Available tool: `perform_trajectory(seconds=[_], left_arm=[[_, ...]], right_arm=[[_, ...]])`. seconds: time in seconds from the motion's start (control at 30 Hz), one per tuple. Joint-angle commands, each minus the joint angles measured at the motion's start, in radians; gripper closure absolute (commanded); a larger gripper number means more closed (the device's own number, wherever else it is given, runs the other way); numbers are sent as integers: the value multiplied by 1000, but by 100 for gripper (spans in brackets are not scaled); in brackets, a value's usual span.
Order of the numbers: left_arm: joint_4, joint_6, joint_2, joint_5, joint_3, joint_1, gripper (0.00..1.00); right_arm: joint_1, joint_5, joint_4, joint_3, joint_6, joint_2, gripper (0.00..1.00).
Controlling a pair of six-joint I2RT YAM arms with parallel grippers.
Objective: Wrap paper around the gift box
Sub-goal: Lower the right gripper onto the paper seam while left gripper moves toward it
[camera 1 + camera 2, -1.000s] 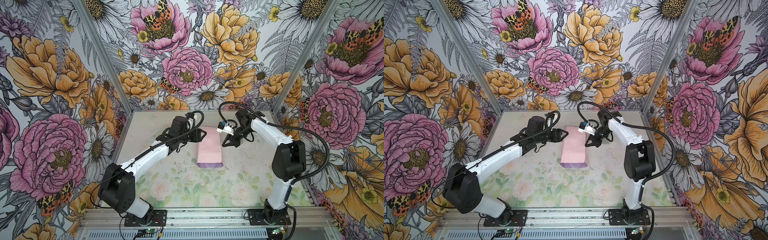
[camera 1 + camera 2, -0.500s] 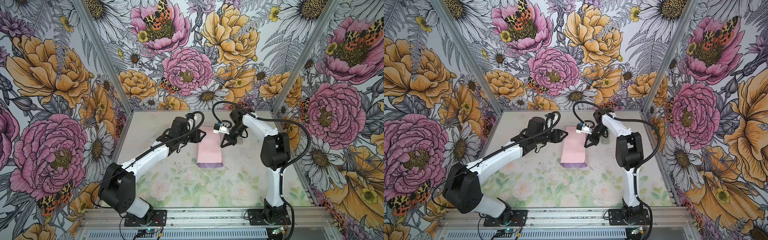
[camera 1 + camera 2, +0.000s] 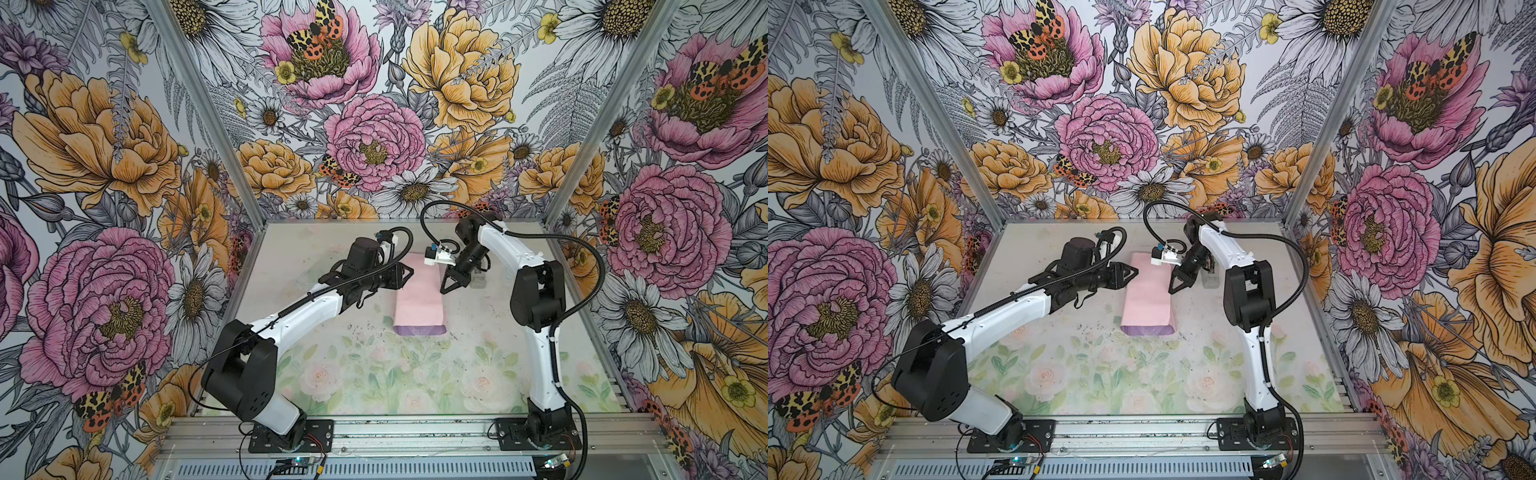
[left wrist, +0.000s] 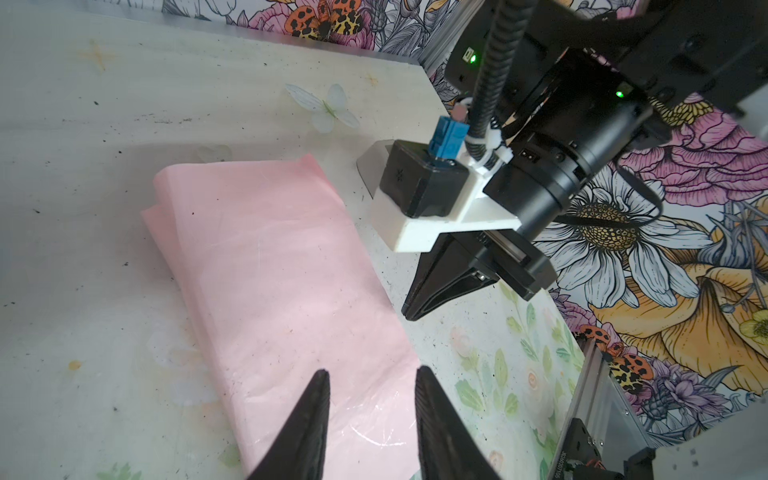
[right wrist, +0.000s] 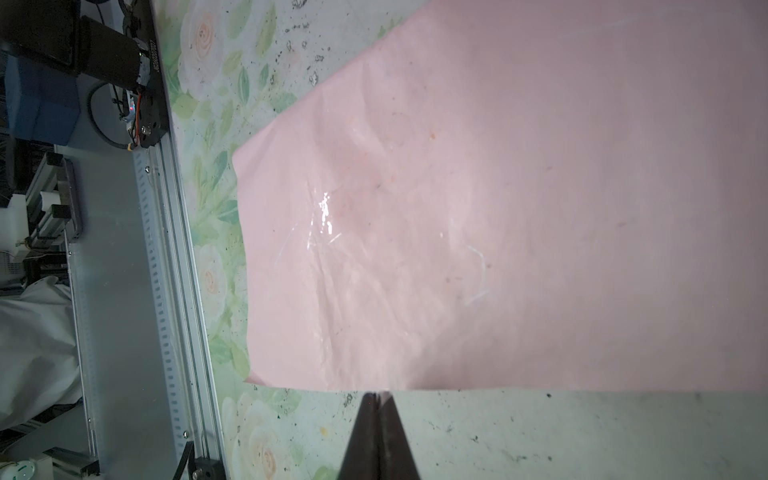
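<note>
The paper (image 3: 417, 297) (image 3: 1148, 296) lies folded into a long packet in mid-table, pale pink on top, with a lilac strip at its near end. The gift box is hidden under it. My left gripper (image 3: 406, 274) (image 3: 1134, 274) is at the packet's left side. In the left wrist view this gripper (image 4: 372, 374) stands open above the pink paper (image 4: 270, 266), nothing between its fingers. My right gripper (image 3: 444, 291) (image 3: 1172, 291) (image 5: 377, 395) is shut. Its tip hovers over the right edge of the paper (image 5: 498, 208), clear of the table.
A small grey tape dispenser (image 3: 478, 283) (image 3: 1211, 282) stands just right of my right gripper. Shiny clear tape (image 5: 324, 216) sits on the pink paper. Metal rails (image 3: 374, 428) run along the front edge, and flowered walls close the other sides.
My left gripper's fingers have drawn closer together. The right arm's elbow has swung left and its shut gripper has come a little nearer the paper's right edge.
</note>
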Motion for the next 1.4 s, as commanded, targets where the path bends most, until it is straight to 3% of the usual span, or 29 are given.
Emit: perform_trajectory(seconds=[0.0, 0.9, 1.03, 1.37], left_arm=[[38, -1, 10, -12, -12, -12, 64], [97, 61, 70, -8, 12, -52, 72], [95, 71, 102, 7, 39, -58, 78], [94, 94, 205, 39, 120, -87, 80]], right_arm=[[-12, 2, -42, 48, -18, 30, 100], [-31, -21, -98, 175, -7, 156, 100], [-32, -21, -98, 175, -3, 158, 100], [-38, -15, -98, 187, 18, 164, 100]])
